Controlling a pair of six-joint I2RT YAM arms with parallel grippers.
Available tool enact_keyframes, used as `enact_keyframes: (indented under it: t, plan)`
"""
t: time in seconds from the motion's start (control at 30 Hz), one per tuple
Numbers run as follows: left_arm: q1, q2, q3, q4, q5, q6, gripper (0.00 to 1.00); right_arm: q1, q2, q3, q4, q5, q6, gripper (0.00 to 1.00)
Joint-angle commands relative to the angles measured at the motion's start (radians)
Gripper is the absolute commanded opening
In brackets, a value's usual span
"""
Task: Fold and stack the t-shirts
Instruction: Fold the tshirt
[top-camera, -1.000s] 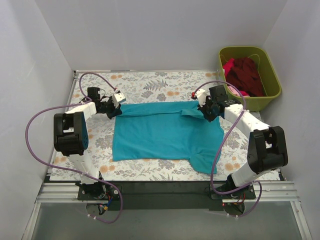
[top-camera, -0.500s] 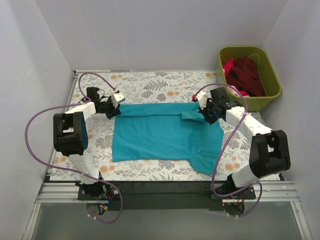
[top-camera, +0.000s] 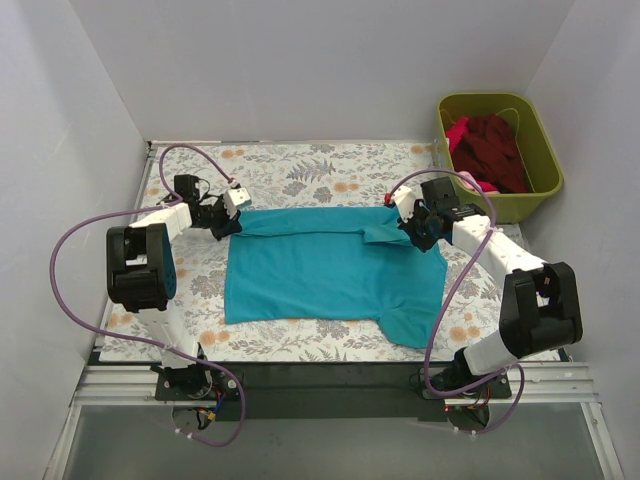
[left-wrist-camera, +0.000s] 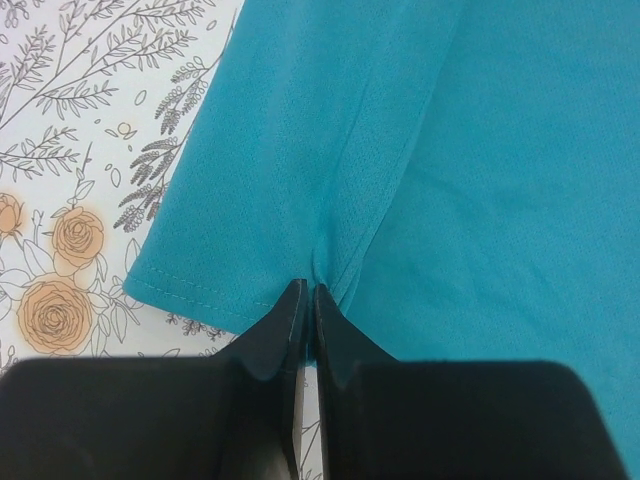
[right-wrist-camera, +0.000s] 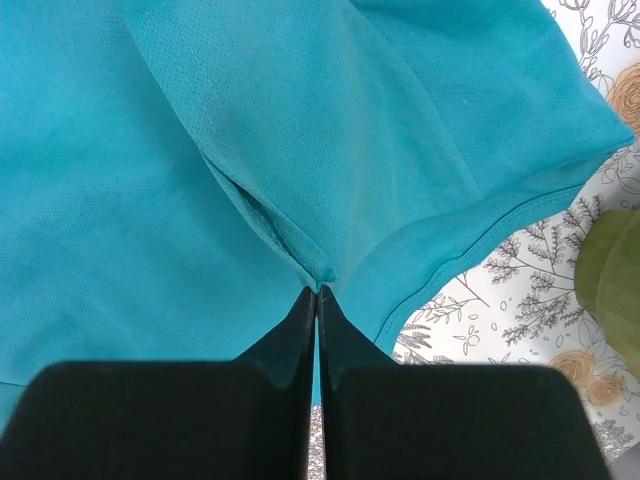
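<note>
A teal t-shirt (top-camera: 330, 265) lies spread on the floral table cover. My left gripper (top-camera: 235, 221) is shut on its far left corner; the left wrist view shows the fingers pinching a fold of the teal cloth (left-wrist-camera: 400, 150) at the hem. My right gripper (top-camera: 413, 229) is shut on the far right side by the folded sleeve; the right wrist view shows the jaws closed on a pleat of the teal cloth (right-wrist-camera: 300, 130). A dark maroon shirt (top-camera: 495, 150) with pink cloth lies bunched in the olive-green bin (top-camera: 545, 185).
The bin stands at the back right corner, on the floral cover (top-camera: 300, 165). White walls enclose the table on three sides. Purple cables loop beside both arms.
The shirt's far edge has hardly moved. The grips have not changed.
</note>
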Motion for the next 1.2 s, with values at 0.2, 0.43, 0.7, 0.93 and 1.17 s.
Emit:
enact_keyframes:
  t: [0.2, 0.43, 0.7, 0.93, 1.17]
  plan:
    - [0.018, -0.059, 0.018, -0.093, 0.003, 0.046, 0.23, 0.001, -0.006, 0.067, -0.090, -0.069, -0.030, 0.24]
    - [0.021, -0.027, 0.175, -0.106, 0.061, -0.219, 0.47, 0.001, -0.010, 0.228, -0.108, -0.114, 0.033, 0.53]
    - [0.006, 0.151, 0.340, -0.095, -0.067, -0.543, 0.35, 0.001, 0.233, 0.358, -0.107, 0.046, 0.065, 0.18]
    - [-0.031, 0.235, 0.332, -0.150, -0.172, -0.649, 0.34, 0.001, 0.365, 0.438, -0.107, 0.201, 0.048, 0.17]
    - [-0.028, 0.309, 0.315, -0.124, -0.368, -0.709, 0.27, 0.004, 0.476, 0.450, -0.105, 0.238, 0.042, 0.17]
